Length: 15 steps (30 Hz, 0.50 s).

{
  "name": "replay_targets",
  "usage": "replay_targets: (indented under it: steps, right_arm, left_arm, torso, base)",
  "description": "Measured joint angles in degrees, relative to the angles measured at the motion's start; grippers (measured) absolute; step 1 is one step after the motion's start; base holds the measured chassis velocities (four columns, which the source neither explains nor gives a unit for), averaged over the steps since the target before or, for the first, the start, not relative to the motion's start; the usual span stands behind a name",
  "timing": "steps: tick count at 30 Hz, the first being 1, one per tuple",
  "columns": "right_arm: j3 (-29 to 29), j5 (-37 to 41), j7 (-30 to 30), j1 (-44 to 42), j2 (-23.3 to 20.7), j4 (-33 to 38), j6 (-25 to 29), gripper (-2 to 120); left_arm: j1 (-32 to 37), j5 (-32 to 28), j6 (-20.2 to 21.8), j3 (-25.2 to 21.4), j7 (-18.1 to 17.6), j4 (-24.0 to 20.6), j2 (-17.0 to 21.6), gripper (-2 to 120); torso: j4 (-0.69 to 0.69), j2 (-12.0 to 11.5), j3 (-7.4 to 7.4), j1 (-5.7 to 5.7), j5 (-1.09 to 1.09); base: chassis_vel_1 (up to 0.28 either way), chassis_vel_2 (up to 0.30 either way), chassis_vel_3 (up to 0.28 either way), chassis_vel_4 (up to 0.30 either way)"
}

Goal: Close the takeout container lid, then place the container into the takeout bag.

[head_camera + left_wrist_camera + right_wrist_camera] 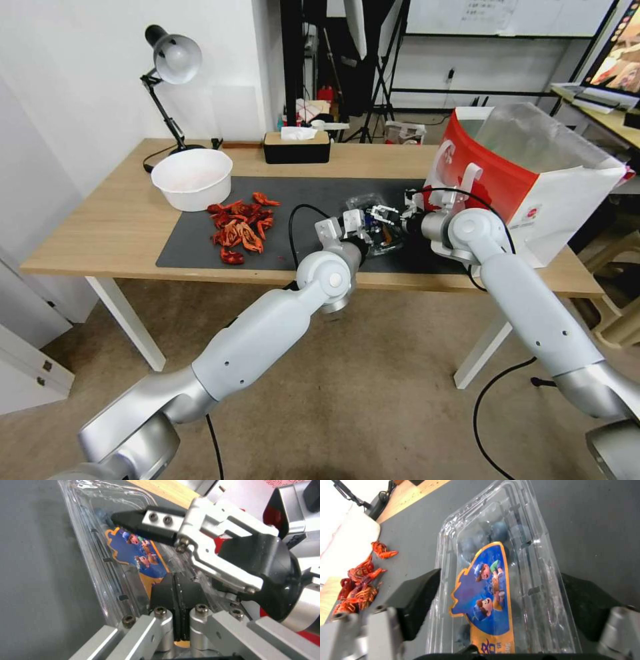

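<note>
left gripper (176, 597) closed atop container (500, 580), right gripper (500, 600) straddling it

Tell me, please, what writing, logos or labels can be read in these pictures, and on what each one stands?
No text can be quoted.
Container lid label: cartoon figures on blue; the characters on its orange end are cut off by the edge.
Takeout bag: small red logo, too small to read.
Whiteboard behind: writing too faint to read.
</note>
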Motion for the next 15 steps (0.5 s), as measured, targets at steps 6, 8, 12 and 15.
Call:
replay_targets:
  steps: [6,8,12,15]
  right_arm:
    - [-0.1,0.0,0.1,-0.1,0.0,0.0,0.0,54]
    - [-0.1,0.0,0.1,-0.1,0.0,0.0,0.1,52]
    - [-0.1,0.0,0.2,-0.1,0.1,-0.1,0.2,37]
    - [-0.1,-0.1,0.2,-0.2,0.0,-0.2,0.3,23]
  left_arm:
    - [0.1,0.1,0.2,-0.7,0.1,-1.3,1.1,0]
    - [0.1,0.1,0.2,-0.7,0.1,-1.3,1.1,0]
    - [0.5,0.1,0.2,-0.8,0.2,-1.5,1.4,0]
    - [1.0,0.1,0.2,-1.1,0.2,-2.0,1.6,0]
  torso:
    - [0.01,0.0,0.00,0.01,0.02]
    - [0.01,0.0,0.00,0.00,0.01]
    - [0.01,0.0,0.01,0.00,0.01]
    - [0.01,0.0,0.00,0.00,0.01]
  base:
    - [0.000,0.000,0.000,0.000]
    - [0.000,0.000,0.000,0.000]
    - [0.000,0.000,0.000,0.000]
    - [0.000,0.000,0.000,0.000]
